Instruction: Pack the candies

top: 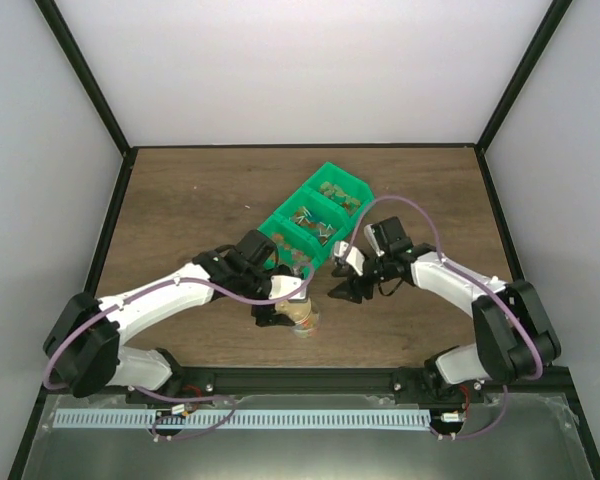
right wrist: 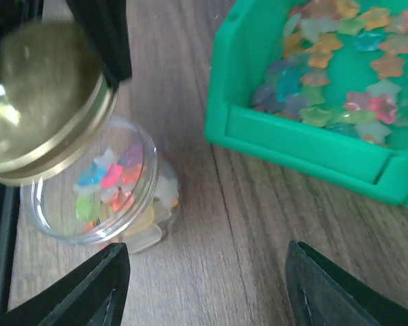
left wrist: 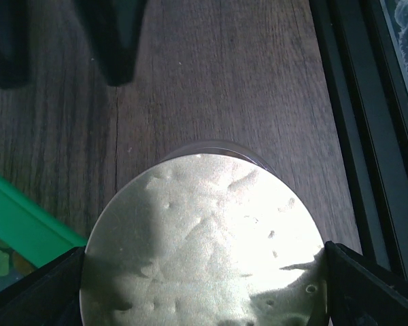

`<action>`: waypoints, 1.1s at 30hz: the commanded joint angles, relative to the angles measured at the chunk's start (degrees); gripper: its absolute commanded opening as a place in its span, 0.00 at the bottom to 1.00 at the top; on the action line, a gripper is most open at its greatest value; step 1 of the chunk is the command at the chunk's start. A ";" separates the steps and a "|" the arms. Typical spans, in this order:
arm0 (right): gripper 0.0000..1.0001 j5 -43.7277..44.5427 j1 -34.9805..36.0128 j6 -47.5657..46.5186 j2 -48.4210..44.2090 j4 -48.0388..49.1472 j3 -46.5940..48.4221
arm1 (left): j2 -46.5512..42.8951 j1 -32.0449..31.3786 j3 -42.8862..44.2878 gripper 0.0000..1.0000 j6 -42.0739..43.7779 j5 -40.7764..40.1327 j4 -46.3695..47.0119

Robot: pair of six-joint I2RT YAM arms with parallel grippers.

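A clear jar (right wrist: 98,187) stands on the wooden table with star-shaped candies (right wrist: 112,178) in pink, orange, blue and green inside. A gold lid (right wrist: 41,102) hangs tilted over the left part of the jar's mouth, and my left gripper (left wrist: 204,272) is shut on it by its edges. That lid (left wrist: 204,238) fills the left wrist view, with the jar's rim (left wrist: 214,145) showing just past it. My right gripper (right wrist: 207,288) stands open just right of the jar (top: 305,320), low over bare wood, nothing between its fingers. More candies (right wrist: 333,75) lie in the green bin (right wrist: 292,139).
The green bin (top: 320,172) has three compartments and runs diagonally behind both grippers, close to the jar. My left gripper (top: 280,305) and right gripper (top: 342,290) are about a hand's width apart. A black frame rail (left wrist: 353,136) runs along the table's near edge.
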 commanded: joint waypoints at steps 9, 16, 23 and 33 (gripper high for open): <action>0.69 -11.65 -3.97 36.28 -7.51 6.57 -2.29 | 4.78 -1.63 -1.74 0.79 -0.24 1.42 7.18; 0.76 -13.46 -4.09 40.52 -6.66 10.68 -6.31 | 5.96 -2.84 -2.34 0.79 -0.26 1.27 8.41; 0.84 -13.99 -4.07 41.86 -5.66 12.67 -8.21 | 7.25 -2.95 -2.50 0.80 -1.21 0.98 9.24; 0.84 -14.26 -3.98 44.23 -5.84 15.09 -10.96 | 8.26 -3.28 -2.62 0.80 -1.01 0.77 9.84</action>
